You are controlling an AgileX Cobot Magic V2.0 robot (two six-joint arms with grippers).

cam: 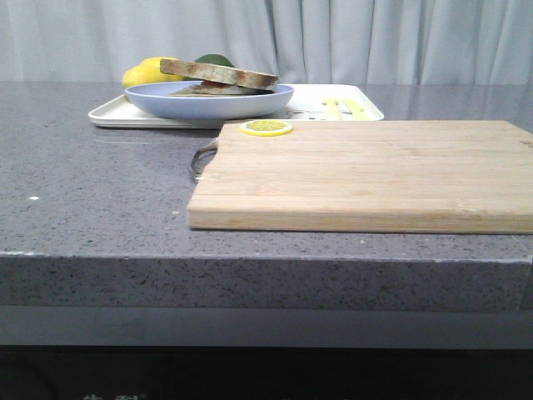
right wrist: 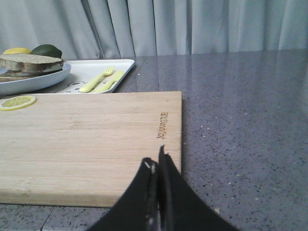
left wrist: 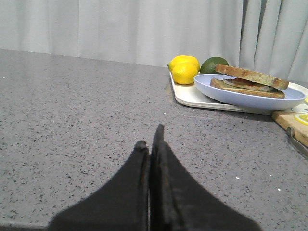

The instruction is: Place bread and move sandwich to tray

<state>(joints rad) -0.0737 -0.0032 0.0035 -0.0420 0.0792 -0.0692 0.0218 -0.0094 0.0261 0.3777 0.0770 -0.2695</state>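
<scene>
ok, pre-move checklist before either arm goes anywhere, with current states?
1. Sandwich assembled, top slice on: ok.
2. Sandwich on the tray: ok, it sits on the blue plate, which rests on the tray.
3. Left gripper empty, jaws shut: ok.
4. Right gripper empty, jaws shut, low over the cutting board edge: ok.
5. Cutting board free of bread: ok, only a lemon slice remains at its far corner.
6. Plate fully inside the tray rim: cannot tell; its near edge, toward the board, is the unclear part.
</scene>
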